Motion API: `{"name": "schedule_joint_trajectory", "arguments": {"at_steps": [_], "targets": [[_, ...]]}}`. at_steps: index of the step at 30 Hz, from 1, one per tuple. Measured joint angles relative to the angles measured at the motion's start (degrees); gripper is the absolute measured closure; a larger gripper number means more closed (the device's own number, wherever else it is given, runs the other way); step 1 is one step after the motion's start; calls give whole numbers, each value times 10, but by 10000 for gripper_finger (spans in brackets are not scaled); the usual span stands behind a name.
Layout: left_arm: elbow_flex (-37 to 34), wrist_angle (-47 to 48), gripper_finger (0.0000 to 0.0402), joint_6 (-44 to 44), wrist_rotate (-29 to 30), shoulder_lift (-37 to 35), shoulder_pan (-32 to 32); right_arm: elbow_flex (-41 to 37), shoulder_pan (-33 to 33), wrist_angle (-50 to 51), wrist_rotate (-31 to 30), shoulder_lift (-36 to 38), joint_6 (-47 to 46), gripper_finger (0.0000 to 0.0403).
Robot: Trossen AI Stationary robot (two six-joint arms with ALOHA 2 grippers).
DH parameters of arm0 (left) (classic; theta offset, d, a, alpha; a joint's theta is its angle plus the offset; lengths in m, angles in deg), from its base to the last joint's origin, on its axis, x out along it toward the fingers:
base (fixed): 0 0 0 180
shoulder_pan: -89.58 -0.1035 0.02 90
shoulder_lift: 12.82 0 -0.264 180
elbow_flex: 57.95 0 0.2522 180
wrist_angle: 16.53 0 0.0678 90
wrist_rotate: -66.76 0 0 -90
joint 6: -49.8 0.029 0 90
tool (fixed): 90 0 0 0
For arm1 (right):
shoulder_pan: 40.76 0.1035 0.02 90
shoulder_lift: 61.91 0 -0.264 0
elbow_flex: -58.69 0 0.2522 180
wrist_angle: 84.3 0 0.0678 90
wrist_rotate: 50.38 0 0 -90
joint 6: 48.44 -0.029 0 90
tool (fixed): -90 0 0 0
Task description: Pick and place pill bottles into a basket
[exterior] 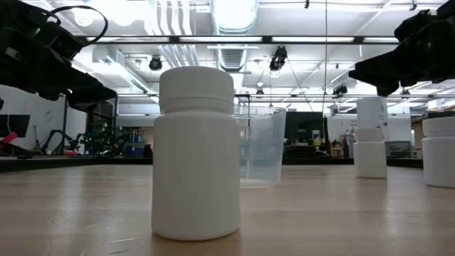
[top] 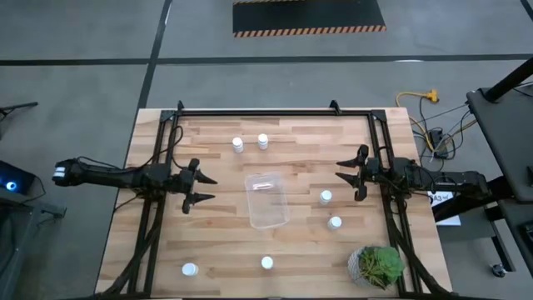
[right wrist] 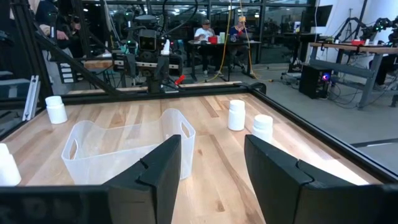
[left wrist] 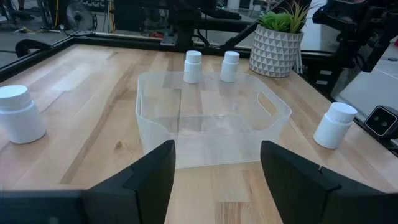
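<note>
Gleaming clear rounded basket (top: pixel 268 200), wood-grain table (top: pixel 208 242)

We see the left arm reaching in from the table's left side, its left gripper (top: pixel 202 188) pointing toward the middle with fingers spread apart and nothing between them. The right arm comes in from the right side, level with the other, and its right gripper (top: pixel 343 175) faces inward too, fingers likewise parted and holding nothing.
</note>
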Motion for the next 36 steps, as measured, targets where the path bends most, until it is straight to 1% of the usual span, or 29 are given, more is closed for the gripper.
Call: {"name": "schedule_joint_trajectory", "arguments": {"at_steps": [22,24,25,27,33,35,36], "targets": [[0,0,182,0,0,0,0,0,0,0,0,0,-1,236],[0,0,182,0,0,0,0,0,0,-1,0,0,-14,236],[0,0,182,0,0,0,0,0,0,-3,0,0,-35,236],[0,0,182,0,0,0,0,0,0,-20,1,0,-109,236],[0,0,182,0,0,0,0,0,0,-123,5,0,-462,236],[0,0,182,0,0,0,0,0,0,-148,-6,0,-550,236],[0,0,182,0,0,0,0,0,0,-153,-21,0,-570,236]]}}
